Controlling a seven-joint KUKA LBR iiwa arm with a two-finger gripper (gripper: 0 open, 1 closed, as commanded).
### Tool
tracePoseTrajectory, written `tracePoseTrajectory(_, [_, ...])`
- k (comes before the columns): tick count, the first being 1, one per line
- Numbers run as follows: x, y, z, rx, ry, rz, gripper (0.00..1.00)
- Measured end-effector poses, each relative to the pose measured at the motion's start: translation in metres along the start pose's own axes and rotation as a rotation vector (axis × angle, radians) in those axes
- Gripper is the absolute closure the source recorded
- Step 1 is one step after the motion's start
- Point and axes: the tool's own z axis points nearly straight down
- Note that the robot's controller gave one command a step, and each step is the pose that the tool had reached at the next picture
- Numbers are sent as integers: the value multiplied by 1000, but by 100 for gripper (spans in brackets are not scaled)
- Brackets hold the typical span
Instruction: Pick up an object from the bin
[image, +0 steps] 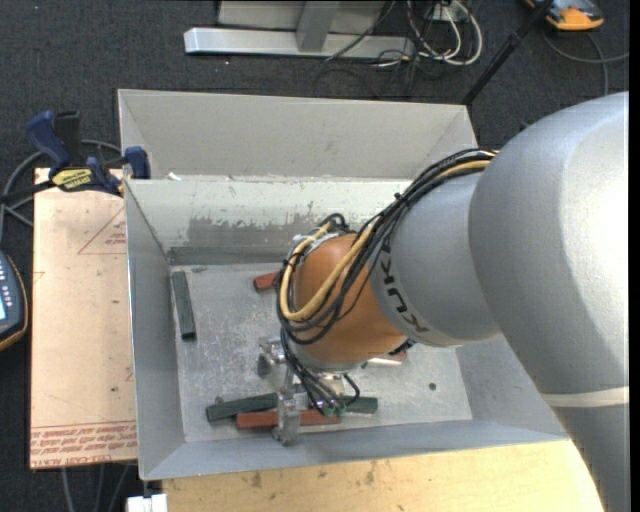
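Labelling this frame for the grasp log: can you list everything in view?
bin: 1, grey metal, centre of view
bar: 1, dark grey-green, flat on the floor by the left wall
small piece: 1, red-brown, on the floor towards the back wall
green stick: 1, perhaps 2 (partly hidden), dark green, along the front wall
red piece: 1, red, against the green stick at the front wall
arm: 1, silver-grey, reaching in from the right
wrist cover: 1, orange, above the bin floor
cables: a bundle, black and yellow, looped over the wrist cover
jaws: 1 pair, metal, down at the green stick and red piece
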Motion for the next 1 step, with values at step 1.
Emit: tracePoseTrajectory(1, [2, 0, 0, 1, 8, 0, 100])
